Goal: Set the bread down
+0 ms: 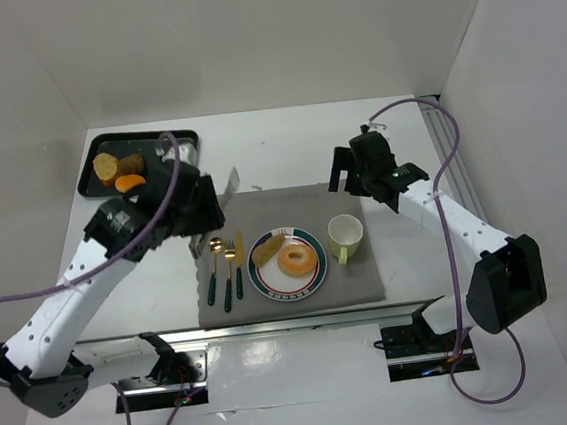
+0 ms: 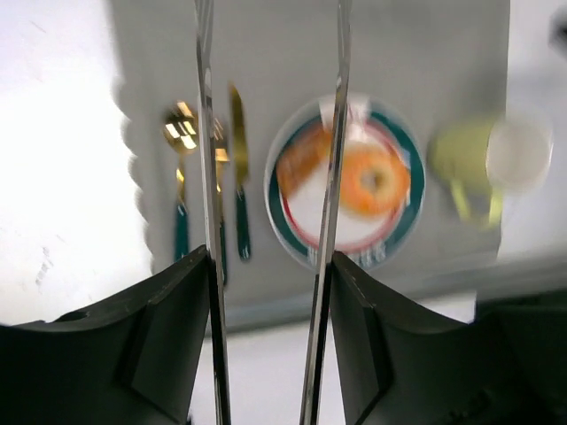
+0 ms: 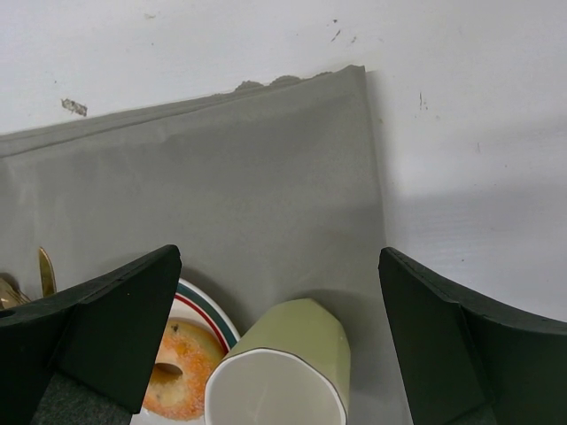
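A ring-shaped bun [image 1: 298, 260] and a tan slice [image 1: 268, 248] lie on the striped plate [image 1: 315, 279] on the grey mat. A tan chunk [image 1: 106, 167] and an orange piece [image 1: 132, 183] lie on the black tray [image 1: 146, 138] at the back left. My left gripper [image 1: 209, 206] is part open around metal tongs [image 1: 233, 183], held above the mat's left part. In the left wrist view the tong arms [image 2: 205, 133] stand apart and empty over the plate [image 2: 409, 212], bun [image 2: 372, 181] and slice [image 2: 301, 164]. My right gripper [image 1: 345, 171] is open and empty behind the cup.
A pale green cup [image 1: 345, 235] stands right of the plate, and shows in the right wrist view [image 3: 283, 372] beside the bun [image 3: 173, 367]. Gold and teal cutlery [image 1: 226, 268] lies on the mat [image 1: 360, 280] left of the plate. White walls enclose the table.
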`<action>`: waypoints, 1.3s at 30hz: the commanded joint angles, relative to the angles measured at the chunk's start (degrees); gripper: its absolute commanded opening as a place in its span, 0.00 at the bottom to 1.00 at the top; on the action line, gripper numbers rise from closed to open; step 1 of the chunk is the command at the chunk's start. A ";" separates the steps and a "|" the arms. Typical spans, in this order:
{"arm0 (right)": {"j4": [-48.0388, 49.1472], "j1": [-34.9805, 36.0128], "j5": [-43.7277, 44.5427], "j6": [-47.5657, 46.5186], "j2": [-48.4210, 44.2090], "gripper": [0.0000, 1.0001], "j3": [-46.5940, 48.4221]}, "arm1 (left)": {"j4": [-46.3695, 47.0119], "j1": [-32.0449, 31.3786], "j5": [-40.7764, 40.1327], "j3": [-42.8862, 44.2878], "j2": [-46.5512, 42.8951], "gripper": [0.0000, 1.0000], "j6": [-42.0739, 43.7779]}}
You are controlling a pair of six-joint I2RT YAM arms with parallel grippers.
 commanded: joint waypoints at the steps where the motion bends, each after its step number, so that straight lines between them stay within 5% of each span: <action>1: 1.57 0.42 0.76 0.46 -3.33 1.00 -1.23 | 0.62 10.95 -3.31 9.28 7.87 0.65 3.82; 7: 2.80 0.42 -1.26 -0.06 -4.13 1.00 -1.94 | 2.62 36.51 2.57 19.06 19.50 0.62 12.61; 14: 4.56 0.42 -3.89 -0.06 -0.88 1.00 -1.94 | 6.41 55.62 13.12 20.13 28.91 0.60 14.20; 17: 4.57 0.42 -3.90 -0.59 0.26 1.00 -2.47 | 8.97 61.60 23.56 21.08 32.34 0.58 14.82; 28: 4.74 0.42 -4.78 -0.59 4.40 1.00 -3.88 | 9.58 65.85 25.79 29.96 46.92 0.58 14.12; 39: 4.22 0.42 -4.25 -0.59 5.54 1.00 -2.21 | 12.56 66.99 22.88 28.65 50.01 0.58 12.53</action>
